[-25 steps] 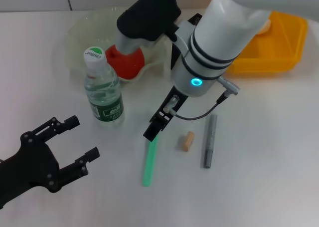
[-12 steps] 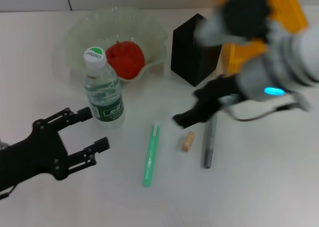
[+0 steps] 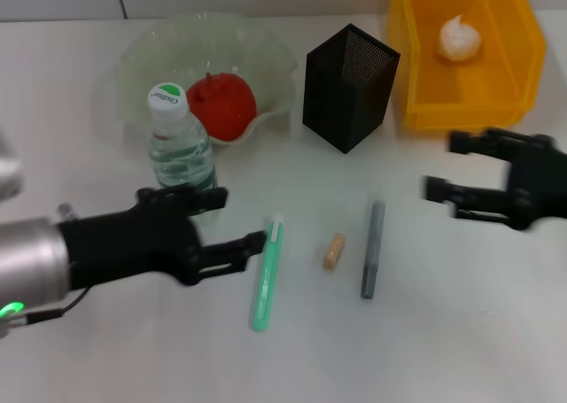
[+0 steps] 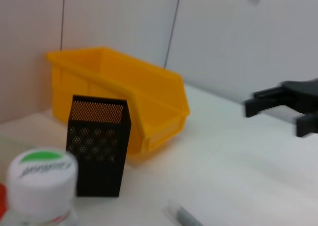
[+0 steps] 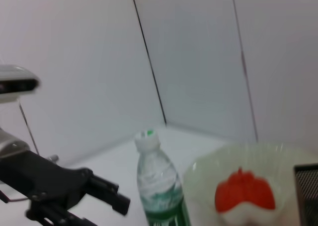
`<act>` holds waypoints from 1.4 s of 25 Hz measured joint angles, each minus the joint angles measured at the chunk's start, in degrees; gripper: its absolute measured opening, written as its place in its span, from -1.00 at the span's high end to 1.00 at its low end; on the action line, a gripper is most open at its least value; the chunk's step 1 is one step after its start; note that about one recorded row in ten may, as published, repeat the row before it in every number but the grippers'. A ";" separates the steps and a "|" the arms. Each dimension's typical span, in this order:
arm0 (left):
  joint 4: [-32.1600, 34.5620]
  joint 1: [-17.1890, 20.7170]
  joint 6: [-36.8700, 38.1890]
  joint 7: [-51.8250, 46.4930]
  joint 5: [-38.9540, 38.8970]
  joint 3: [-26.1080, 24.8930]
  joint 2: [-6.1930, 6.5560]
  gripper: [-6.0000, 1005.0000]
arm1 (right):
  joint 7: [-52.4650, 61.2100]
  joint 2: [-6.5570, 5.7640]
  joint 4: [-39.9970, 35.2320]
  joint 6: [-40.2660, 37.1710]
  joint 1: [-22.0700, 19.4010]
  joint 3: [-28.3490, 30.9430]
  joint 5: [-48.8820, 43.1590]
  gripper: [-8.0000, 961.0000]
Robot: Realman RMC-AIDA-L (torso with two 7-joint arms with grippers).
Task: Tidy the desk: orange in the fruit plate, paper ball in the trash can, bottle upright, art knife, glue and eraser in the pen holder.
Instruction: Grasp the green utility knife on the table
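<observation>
The work surface is a white table (image 3: 461, 332), smooth and matt, with soft shadows on it. Behind the table stands a pale wall (image 4: 124, 22) made of flat panels, and thin dark vertical seams (image 5: 148, 62) separate these panels. The light is even and diffuse.

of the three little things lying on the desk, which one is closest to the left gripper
The green stick, lying just beyond the left gripper and its open jaws. The tan eraser and grey stick lie farther toward the right gripper.
</observation>
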 joint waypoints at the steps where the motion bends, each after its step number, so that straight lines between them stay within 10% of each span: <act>1: 0.00 0.00 0.00 0.00 0.00 0.00 0.00 -0.49 | -4.71 -0.06 4.10 -2.87 0.59 3.00 1.01 -0.73; 7: 14.71 -7.21 -0.05 -41.45 26.66 10.31 0.02 -0.49 | -30.42 -2.73 30.02 -14.76 6.21 18.82 -8.90 -0.73; 12: 16.88 -15.15 5.37 -60.60 37.94 15.83 -0.49 -0.48 | -33.50 -2.60 32.88 -13.48 6.38 20.74 -13.70 -0.73; 35: -2.36 -31.32 3.43 -58.30 48.04 21.88 -0.56 -0.48 | -34.74 -1.34 35.36 -11.88 7.18 20.63 -15.67 -0.73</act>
